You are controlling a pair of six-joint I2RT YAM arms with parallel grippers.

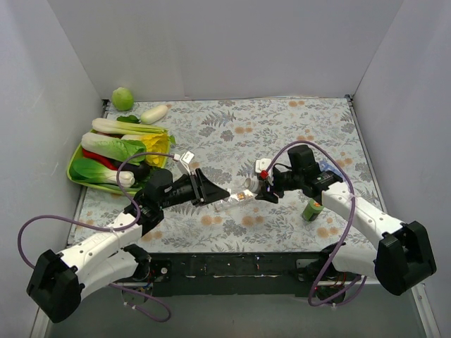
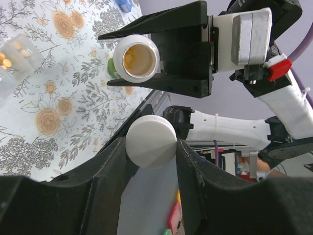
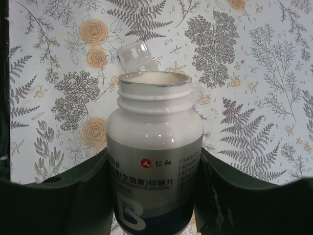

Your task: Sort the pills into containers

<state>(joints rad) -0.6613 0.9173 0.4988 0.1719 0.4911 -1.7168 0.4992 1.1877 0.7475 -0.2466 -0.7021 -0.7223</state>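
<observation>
Your left gripper (image 2: 151,147) is clenched on a round white plastic screw cap (image 2: 151,142). Both fingers press its ribbed rim, and the jaws stand only as wide as the cap itself. In the top view that gripper (image 1: 208,190) is held well above the floral-patterned tablecloth (image 1: 296,134), pointing toward the middle.

Your right gripper (image 3: 154,169) is grasping a white plastic pill bottle with a grey and blue label (image 3: 154,132). It holds the bottle by its body, a finger on each side and the jaws about bottle-width apart. The bottle's mouth is open. From the left wrist you look straight into that mouth (image 2: 136,58) and the inside shows amber. Whether those are loose pills I cannot tell.

The clear, colourless plastic pill-box strip (image 1: 236,201) lies on the cloth between your two grippers, just beside the right one's tip. From the right wrist, a clear piece of it (image 3: 137,51) shows just past the bottle's rim. The left wrist catches its compartments (image 2: 17,56) at the frame edge, with small orange pills (image 2: 6,62) in them.

A small green bottle (image 1: 312,210) stands beside your right forearm. A lime-green tray of toy vegetables (image 1: 76,176) rests at the far left, well apart from both grippers.
</observation>
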